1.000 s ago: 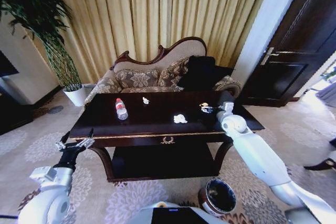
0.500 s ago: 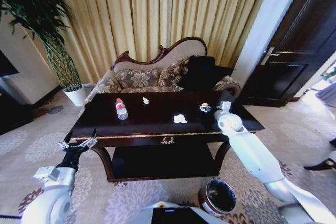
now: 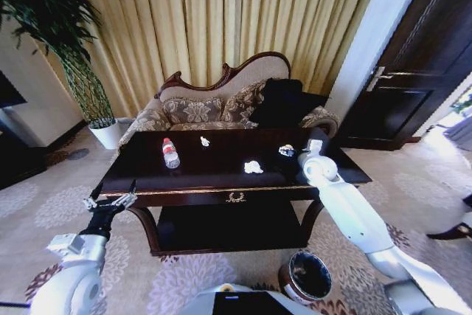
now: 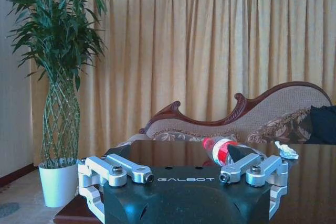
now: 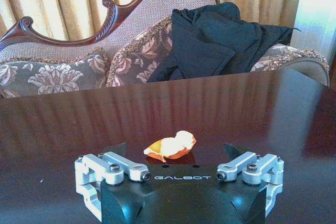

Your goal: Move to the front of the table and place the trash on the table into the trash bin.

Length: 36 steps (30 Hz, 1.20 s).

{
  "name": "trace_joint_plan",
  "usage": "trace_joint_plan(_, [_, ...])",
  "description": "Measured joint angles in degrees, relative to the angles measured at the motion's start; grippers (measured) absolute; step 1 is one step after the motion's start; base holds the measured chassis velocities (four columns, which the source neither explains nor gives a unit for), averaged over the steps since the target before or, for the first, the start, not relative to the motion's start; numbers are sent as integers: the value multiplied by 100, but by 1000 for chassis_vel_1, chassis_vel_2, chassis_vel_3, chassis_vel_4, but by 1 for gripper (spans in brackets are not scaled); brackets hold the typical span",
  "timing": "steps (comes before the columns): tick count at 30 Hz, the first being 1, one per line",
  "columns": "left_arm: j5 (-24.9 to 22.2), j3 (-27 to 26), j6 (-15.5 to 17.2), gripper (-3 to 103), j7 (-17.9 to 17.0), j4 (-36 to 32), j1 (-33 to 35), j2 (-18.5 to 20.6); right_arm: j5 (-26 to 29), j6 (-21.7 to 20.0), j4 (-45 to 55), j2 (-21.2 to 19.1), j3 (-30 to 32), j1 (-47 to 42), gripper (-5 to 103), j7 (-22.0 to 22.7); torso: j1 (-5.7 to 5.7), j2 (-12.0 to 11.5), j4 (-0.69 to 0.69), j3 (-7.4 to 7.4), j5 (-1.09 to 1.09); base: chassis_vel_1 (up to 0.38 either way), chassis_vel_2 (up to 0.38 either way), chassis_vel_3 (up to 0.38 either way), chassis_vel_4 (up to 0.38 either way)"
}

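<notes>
Right gripper [image 5: 178, 167]: held wide open over the right part of the table, with nothing gripped; an orange-and-white scrap [image 5: 170, 147] is seen just beyond it, between the spread fingers.
Left gripper [image 3: 109, 202]: held open and empty at the table's near left corner, off the edge.
Scrap by the right gripper: seen in the head view as a small piece [image 3: 287, 150] lying on the tabletop, just left of the right arm's wrist.
Bottle [image 3: 170, 153]: laid on its side on the left part of the table, red cap towards the far side.
White paper: one crumpled piece [image 3: 253, 167] is found near the middle of the table, a smaller one [image 3: 204, 141] near the far edge.
Table [image 3: 221, 179]: dark and glossy, stood in front of a sofa [image 3: 221, 105].
Trash bin [image 3: 307, 277]: set on the carpet, near right of the table, beside the right arm.
</notes>
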Motion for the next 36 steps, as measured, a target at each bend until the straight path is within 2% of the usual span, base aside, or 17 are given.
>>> trace_joint_plan(5, [0,32,0,100,-1,-12,-13,-7,-49,34,-18,-2,-2,5,103,-27,0,0,0,0,0,0,0,0,0])
trace_joint_plan(7, [5,53,-1,100,-1,-15,-24,-9,-126,81,-48,9,-6,5,95,-53,0,0,0,0,-1,0,0,0,0])
trace_joint_plan(10, [6,58,-1,100,-2,-15,-33,-9,-162,109,-65,23,-10,4,91,-61,0,0,0,0,-1,0,0,0,0])
trace_joint_plan(12, [1,61,-2,100,-15,-14,-51,-1,-262,150,-105,60,-16,-11,81,-109,0,0,0,0,-1,0,0,0,0])
trace_joint_plan(17, [-17,49,-4,100,-28,-9,-62,12,-322,172,-134,91,-20,-18,75,-165,0,0,0,0,-1,0,0,0,0])
trace_joint_plan(19, [-44,36,-7,100,-54,8,-80,36,-365,190,-170,130,-35,-10,67,-198,0,0,0,0,-1,0,0,0,0])
trace_joint_plan(21, [-51,30,-8,100,-56,14,-88,41,-378,198,-177,133,-42,-7,67,-206,0,0,0,0,-1,0,0,0,0])
trace_joint_plan(22, [-64,26,-8,100,-58,24,-98,49,-393,207,-189,137,-50,-1,61,-214,0,0,0,0,-1,0,0,0,0])
trace_joint_plan(24, [-77,25,-8,100,-58,36,-112,56,-403,216,-206,140,-57,12,61,-218,0,0,0,0,-1,0,0,0,0])
trace_joint_plan(25, [-80,25,-8,100,-59,44,-121,61,-408,221,-213,140,-61,17,50,-218,0,0,0,0,-1,0,0,0,0])
trace_joint_plan(26, [-85,25,-8,100,-60,59,-135,69,-431,232,-232,136,-72,29,44,-222,0,0,0,0,-1,0,0,0,0])
trace_joint_plan(27, [-85,25,-8,100,-60,59,-135,69,-431,232,-232,136,-72,29,44,-222,0,0,0,0,-1,0,0,0,0])
trace_joint_plan(29, [-95,37,-8,100,-60,80,-155,72,-487,247,-260,120,-86,42,33,-246,0,0,0,0,-1,0,0,0,0])
trace_joint_plan(32, [-96,46,-8,100,-60,95,-165,68,-500,255,-270,116,-89,42,28,-253,0,0,0,0,-1,0,0,0,0])
trace_joint_plan(34, [-96,52,-8,100,-60,120,-171,54,-547,278,-278,106,-100,36,12,-270,0,0,0,0,-1,0,0,0,0])
trace_joint_plan(35, [-96,52,-8,100,-60,120,-171,54,-547,278,-278,106,-100,36,12,-270,0,0,0,0,-1,0,0,0,0])
trace_joint_plan(36, [-97,51,-8,100,-58,125,-171,54,-567,292,-278,105,-106,21,7,-273,0,0,0,0,0,0,0,0,0])
